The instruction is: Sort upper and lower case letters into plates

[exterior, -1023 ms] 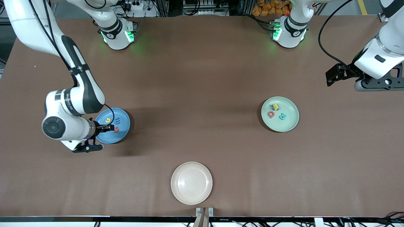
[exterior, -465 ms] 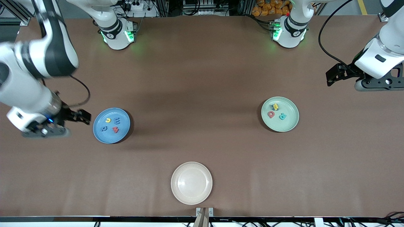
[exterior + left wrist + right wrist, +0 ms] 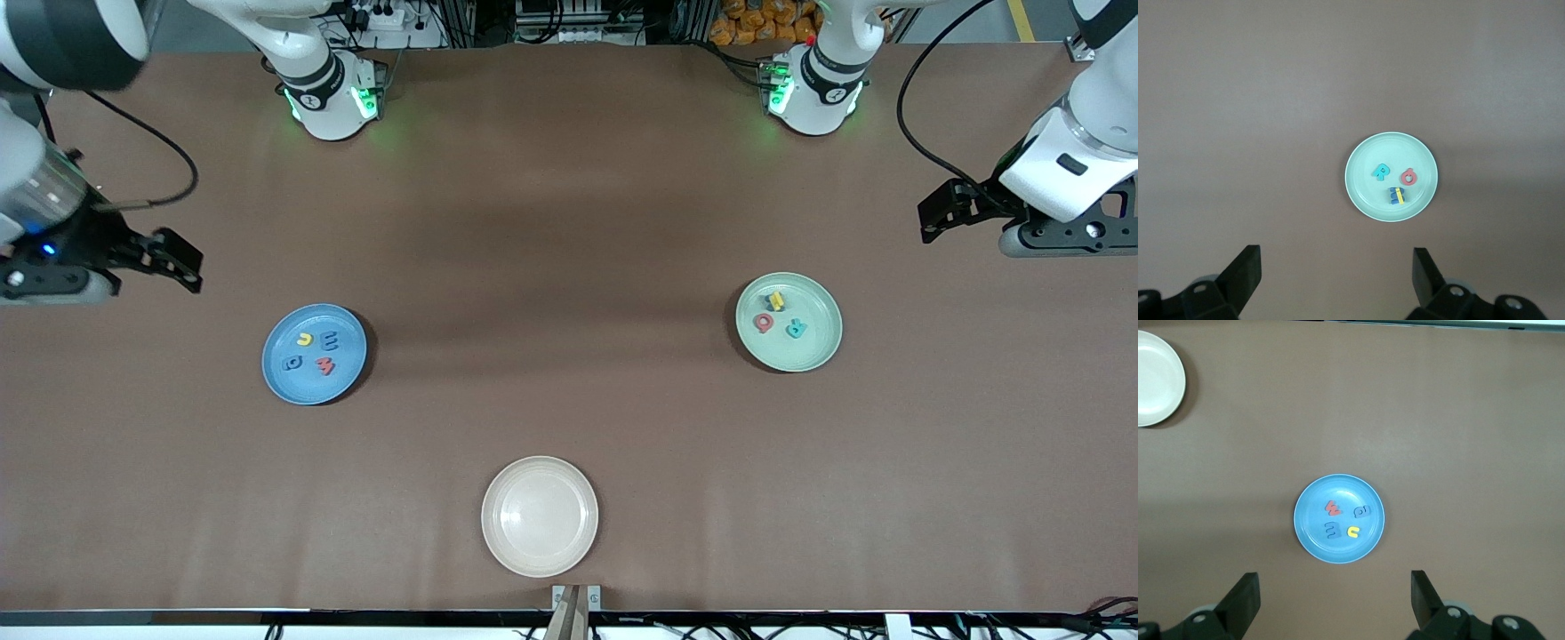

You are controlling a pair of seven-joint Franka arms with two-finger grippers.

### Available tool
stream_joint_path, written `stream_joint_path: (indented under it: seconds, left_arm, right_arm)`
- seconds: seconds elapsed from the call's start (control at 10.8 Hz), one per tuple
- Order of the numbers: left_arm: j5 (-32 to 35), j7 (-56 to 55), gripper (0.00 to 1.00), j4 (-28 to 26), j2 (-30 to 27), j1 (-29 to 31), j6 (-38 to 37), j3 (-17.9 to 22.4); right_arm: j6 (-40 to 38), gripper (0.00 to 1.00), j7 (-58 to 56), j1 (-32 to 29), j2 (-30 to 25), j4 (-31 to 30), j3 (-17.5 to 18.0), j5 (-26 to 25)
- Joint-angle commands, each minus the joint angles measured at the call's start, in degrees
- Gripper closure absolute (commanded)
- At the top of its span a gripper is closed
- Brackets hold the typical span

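The blue plate (image 3: 307,388) (image 3: 1313,543) holds several letters: a yellow one (image 3: 305,339), two blue ones and a red one (image 3: 325,364). In the mint green plate (image 3: 803,357) (image 3: 1361,197) lie a red letter (image 3: 763,322), a teal letter (image 3: 796,329) and a yellow and blue pair (image 3: 776,301) that overlap. My right gripper (image 3: 182,260) (image 3: 1335,590) hangs open and empty, high over the blue plate at the right arm's end. My left gripper (image 3: 933,213) (image 3: 1337,267) waits open and empty above the table at the left arm's end.
A cream-white plate (image 3: 540,516) (image 3: 1155,377) with nothing in it sits near the table's front edge, midway between the two arms. The brown table shows no loose letters. The two arm bases stand along the back edge.
My right gripper has risen almost straight up from the red letter in the blue plate. The left arm has not moved.
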Motion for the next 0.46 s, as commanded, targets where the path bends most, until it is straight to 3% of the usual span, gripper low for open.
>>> stream_joint_path:
  seconds: [0.0,0.37]
  left_arm:
    - [-1.27,-0.09,0.0,-0.2,-0.59,0.24,0.3,0.06]
    - [-1.27,0.0,0.0,-0.2,-0.59,0.32,0.3,0.06]
  right_arm:
    - [-6.03,0.0,-0.41,-1.15,-0.76,3.69,-1.69,2.04]
    - [-6.67,0.0,-0.41,-0.1,-2.51,4.32,-2.93,2.13]
